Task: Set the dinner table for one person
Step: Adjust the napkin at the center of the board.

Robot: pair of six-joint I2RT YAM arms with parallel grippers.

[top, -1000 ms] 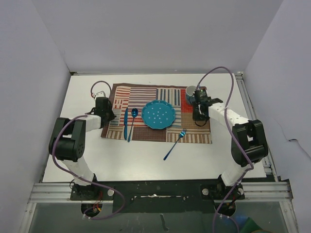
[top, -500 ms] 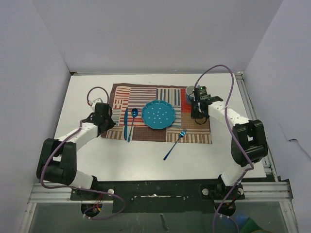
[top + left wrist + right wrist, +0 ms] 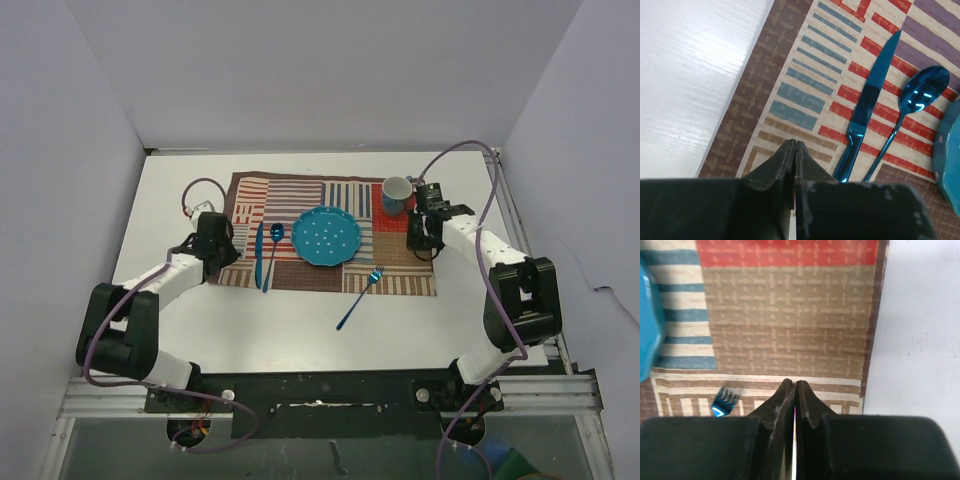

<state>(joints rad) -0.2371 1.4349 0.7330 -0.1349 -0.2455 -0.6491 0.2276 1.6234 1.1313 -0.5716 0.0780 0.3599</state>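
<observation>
At nine o'clock of the plate point(image 3: 326, 237), knife point(image 3: 259, 250) and spoon point(image 3: 273, 248) parallel, dining-ready; fork point(image 3: 360, 298) at five o'clock, askew off the mat point(image 3: 300, 195), likely unplaced. Left gripper point(image 3: 794, 143), right gripper point(image 3: 795, 383) pinched shut, empty.

You see a flat white bench point(image 3: 200, 340) with silver aluminium rails. The patchwork cloth mat point(image 3: 300, 190) shows red, brown, blue and purple stripes. The round teal plate point(image 3: 327, 237) carries pale dots. The metal knife point(image 3: 867, 106), spoon point(image 3: 925, 92) and fork point(image 3: 358, 299) are glossy blue. Your left end effector point(image 3: 794, 145) and right end effector point(image 3: 794, 384) are black.
</observation>
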